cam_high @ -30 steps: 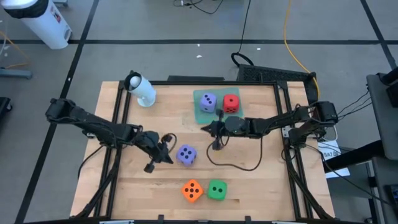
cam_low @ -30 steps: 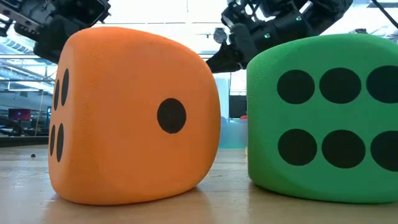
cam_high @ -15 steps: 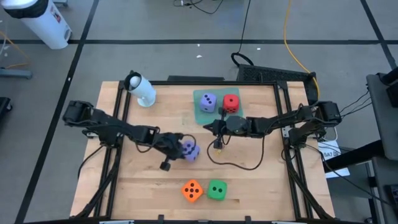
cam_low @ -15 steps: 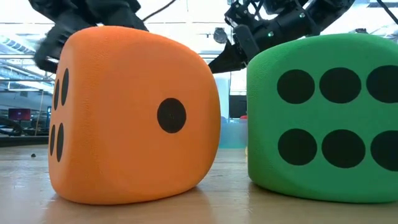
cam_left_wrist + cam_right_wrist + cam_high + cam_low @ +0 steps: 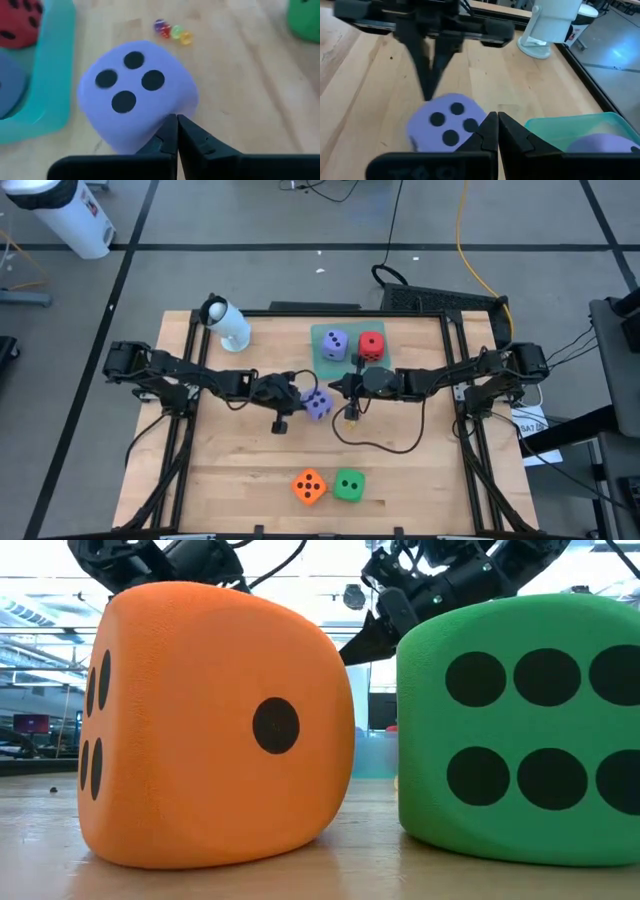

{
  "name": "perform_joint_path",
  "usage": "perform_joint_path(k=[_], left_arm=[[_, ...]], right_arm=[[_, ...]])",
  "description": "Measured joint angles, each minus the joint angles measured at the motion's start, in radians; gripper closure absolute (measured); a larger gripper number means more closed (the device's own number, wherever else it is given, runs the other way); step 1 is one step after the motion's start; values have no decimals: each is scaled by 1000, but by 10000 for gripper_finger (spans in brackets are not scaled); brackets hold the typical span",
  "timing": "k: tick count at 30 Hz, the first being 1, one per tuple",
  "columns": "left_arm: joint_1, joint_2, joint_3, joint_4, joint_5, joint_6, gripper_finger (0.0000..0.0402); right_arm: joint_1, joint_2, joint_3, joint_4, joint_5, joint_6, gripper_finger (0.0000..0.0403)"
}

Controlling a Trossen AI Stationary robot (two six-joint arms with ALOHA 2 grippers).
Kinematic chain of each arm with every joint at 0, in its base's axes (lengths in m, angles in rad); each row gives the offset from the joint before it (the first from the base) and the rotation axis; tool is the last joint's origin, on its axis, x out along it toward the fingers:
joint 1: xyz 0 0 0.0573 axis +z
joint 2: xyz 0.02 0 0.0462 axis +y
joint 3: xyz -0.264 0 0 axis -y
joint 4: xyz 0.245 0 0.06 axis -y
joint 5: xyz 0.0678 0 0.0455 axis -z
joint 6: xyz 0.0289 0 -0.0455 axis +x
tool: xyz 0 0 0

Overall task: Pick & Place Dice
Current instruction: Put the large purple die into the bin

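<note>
Five dice show from above, yet the low view gives only two of them. In the high view the left gripper [image 5: 303, 404], its fingers pinched together and holding nothing, has its tips against the near side of a purple-blue die [image 5: 317, 405] lying on the bare wood of the table [image 5: 400, 470]. The right gripper [image 5: 331, 387], likewise pinched together and empty, sits just to the right of that die, on the near side of the teal tray [image 5: 322, 360]. On the tray, past the right gripper, lie the second purple-blue die [image 5: 334, 345] and the red die [image 5: 371, 345], side by side.

Well apart from both grippers, at the table's near edge, the orange die [image 5: 309, 486] and the green die [image 5: 348, 485] sit next to each other. Only the low view shows their sides: one pip and four on the orange die [image 5: 215, 725], six on the green die [image 5: 525, 730]. It hides the loose die and most of the tray behind them.

The left wrist view adds what no other view does: four small coloured beads [image 5: 172, 31] on the wood beyond the loose die [image 5: 137, 95], whose four-pip face is turned upward, one corner toward the closed fingers [image 5: 167, 137]. The right wrist view shows the same die [image 5: 445, 122] from the other side, four pips up, with a white cup-like object [image 5: 550, 25] near the table's far edge. A cube has no long axis; this one sits skewed to the table edges.
</note>
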Motion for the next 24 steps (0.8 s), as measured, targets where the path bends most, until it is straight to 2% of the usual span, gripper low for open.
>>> perform_joint_path(k=[6, 10, 12, 15, 19, 24], left_arm=[[6, -2, 0, 0, 0, 20, 392], [-2, -20, 0, -25, 7, 28, 398], [-1, -35, -6, -9, 44, 23, 396], [12, -68, -28, 50, 111, -2, 398], [35, -112, -68, 61, 113, -20, 396], [79, -149, -133, 63, 114, -23, 399]], right_arm=[[1, 0, 0, -31, -8, -2, 403], [0, 0, 0, -110, -147, -49, 403], [1, 0, 0, -142, -183, -62, 403], [-7, 0, 0, -188, -183, -57, 403], [-10, 0, 0, -220, -185, -39, 403], [-9, 0, 0, -247, -266, -52, 403]])
